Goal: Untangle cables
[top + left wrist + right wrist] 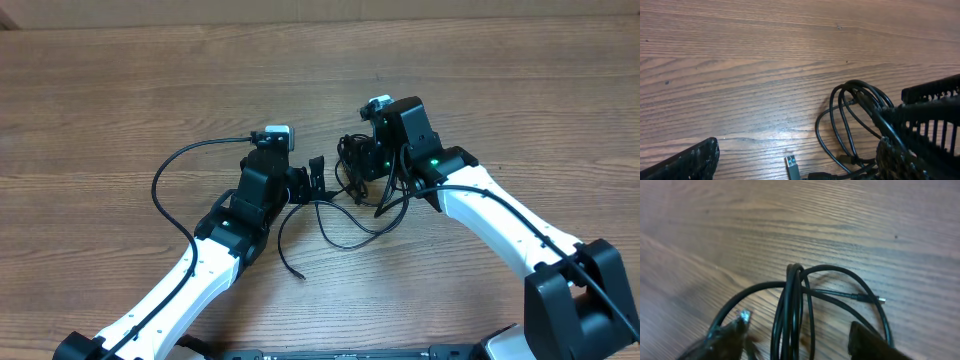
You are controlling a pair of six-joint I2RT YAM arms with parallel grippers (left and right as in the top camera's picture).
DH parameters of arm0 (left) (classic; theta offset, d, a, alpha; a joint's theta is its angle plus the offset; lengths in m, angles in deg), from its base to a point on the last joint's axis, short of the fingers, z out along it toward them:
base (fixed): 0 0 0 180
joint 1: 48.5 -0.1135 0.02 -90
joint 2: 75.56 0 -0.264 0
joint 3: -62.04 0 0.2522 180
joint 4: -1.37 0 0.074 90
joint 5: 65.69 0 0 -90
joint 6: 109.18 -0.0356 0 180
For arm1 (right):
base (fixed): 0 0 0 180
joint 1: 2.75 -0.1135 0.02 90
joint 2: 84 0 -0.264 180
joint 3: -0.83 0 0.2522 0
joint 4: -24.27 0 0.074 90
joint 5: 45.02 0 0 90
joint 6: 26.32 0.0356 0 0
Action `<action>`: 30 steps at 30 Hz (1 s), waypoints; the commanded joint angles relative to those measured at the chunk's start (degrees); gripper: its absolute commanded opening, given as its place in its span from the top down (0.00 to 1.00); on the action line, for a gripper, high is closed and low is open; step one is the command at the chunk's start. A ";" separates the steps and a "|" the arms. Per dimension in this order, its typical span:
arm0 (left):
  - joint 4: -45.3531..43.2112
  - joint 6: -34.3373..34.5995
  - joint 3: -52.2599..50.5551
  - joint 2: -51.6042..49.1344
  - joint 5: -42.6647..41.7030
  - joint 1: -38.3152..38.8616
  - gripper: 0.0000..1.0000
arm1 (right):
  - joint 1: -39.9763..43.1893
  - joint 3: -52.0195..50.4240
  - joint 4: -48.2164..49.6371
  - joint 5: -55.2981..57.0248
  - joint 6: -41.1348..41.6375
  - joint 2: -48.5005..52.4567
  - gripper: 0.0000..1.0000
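A wooden table fills every view, brown, with fine grain running left to right across the frame. In the left wrist view a few dark specks dot its upper part. The right wrist view shows one lone speck at upper right.

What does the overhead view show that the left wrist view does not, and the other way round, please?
Only overhead: both white arms, the left arm and the right arm, meeting at the cables, and a loose strand trailing off beside the left arm. Only left wrist: a metal-tipped plug lying on the wood, and that wrist's own fingers spread wide apart. Both: the looped black cables and the wooden table.
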 commanded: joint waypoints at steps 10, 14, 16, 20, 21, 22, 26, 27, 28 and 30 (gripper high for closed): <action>-0.11 0.35 0.39 -0.28 0.07 -0.28 0.01 | 0.09 1.88 2.23 -0.35 -0.28 2.49 0.42; -0.11 0.35 0.39 -0.28 0.07 -0.28 0.00 | 0.09 1.88 2.36 -0.33 -0.28 2.49 0.42; -0.11 0.35 0.39 -0.28 0.07 -0.28 0.00 | 0.09 1.88 2.64 -0.33 -0.28 2.49 0.42; -0.11 0.35 0.39 -0.28 0.07 -0.28 0.00 | 0.09 1.88 2.93 -0.33 -0.28 2.49 0.60; -0.11 0.35 0.39 -0.28 0.07 -0.28 0.01 | 0.09 1.88 2.95 -0.35 -0.28 2.49 0.63; -0.11 0.35 0.39 -0.28 0.07 -0.28 0.00 | 0.09 1.88 2.95 -0.33 -0.28 2.49 0.66; -0.11 0.35 0.39 -0.28 0.07 -0.28 0.00 | 0.09 1.88 2.91 -0.37 -0.26 2.49 0.70; -0.11 0.35 0.39 -0.28 0.09 -0.28 0.00 | 0.09 1.88 2.86 -0.37 -0.26 2.49 0.70; -0.11 0.35 0.39 -0.28 0.07 -0.28 0.00 | 0.09 1.88 2.86 -0.37 -0.26 2.49 0.71; -0.11 0.35 0.39 -0.28 0.07 -0.28 0.00 | 0.09 1.88 2.89 -0.37 -0.26 2.49 0.71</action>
